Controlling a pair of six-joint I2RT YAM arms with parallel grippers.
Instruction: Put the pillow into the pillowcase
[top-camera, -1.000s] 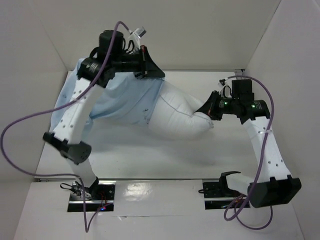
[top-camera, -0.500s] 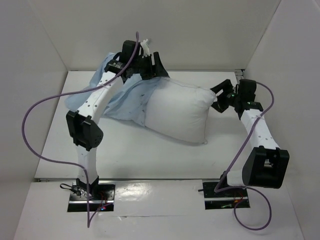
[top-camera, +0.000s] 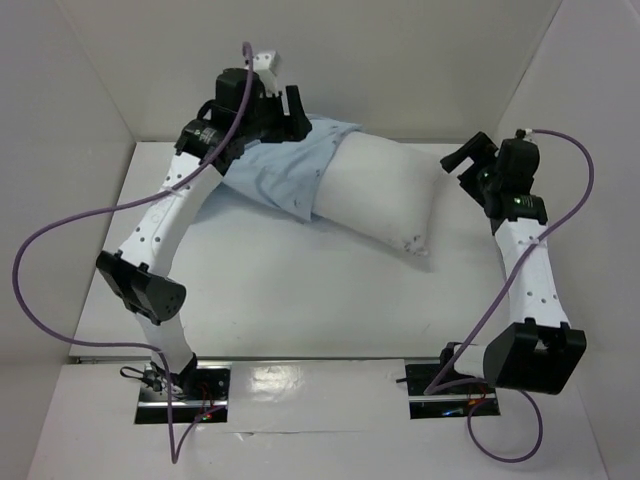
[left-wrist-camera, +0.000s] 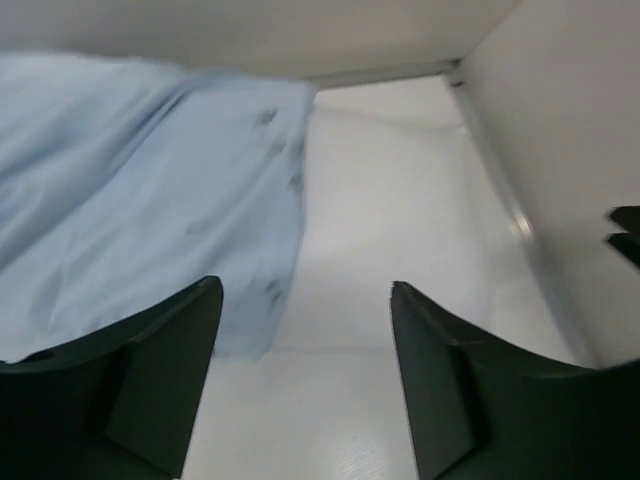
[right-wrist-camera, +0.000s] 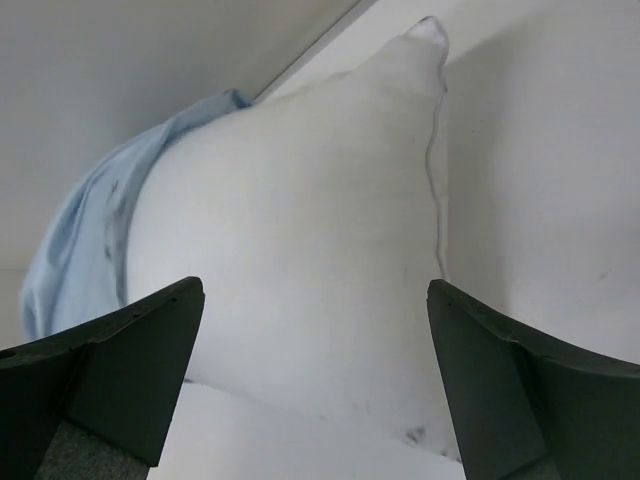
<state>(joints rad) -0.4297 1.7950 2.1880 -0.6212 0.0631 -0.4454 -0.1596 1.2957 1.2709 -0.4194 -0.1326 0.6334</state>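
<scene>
The plump white pillow (top-camera: 385, 195) lies slantwise along the back of the table, and it fills the right wrist view (right-wrist-camera: 300, 200). The limp light-blue pillowcase (top-camera: 280, 172) lies crumpled at its left end, overlapping that end; whether the pillow is inside it cannot be told. My left gripper (top-camera: 297, 112) hovers open above the pillowcase (left-wrist-camera: 140, 190), its jaws (left-wrist-camera: 305, 288) empty. My right gripper (top-camera: 460, 160) is open too, just off the pillow's right end, and its jaws (right-wrist-camera: 315, 288) hold nothing. The blue cloth (right-wrist-camera: 80, 250) shows beyond the pillow.
White walls close in the table at the back (top-camera: 400, 70), the left (top-camera: 60, 150) and the right (top-camera: 570, 130). Purple cables (top-camera: 60, 230) loop off both arms. The arm bases (top-camera: 185, 390) sit at the near edge.
Both grippers have opened, letting go of the pillowcase and the pillow. The pillow has dropped and settled farther back by the wall. Both arms have drawn away from it.
</scene>
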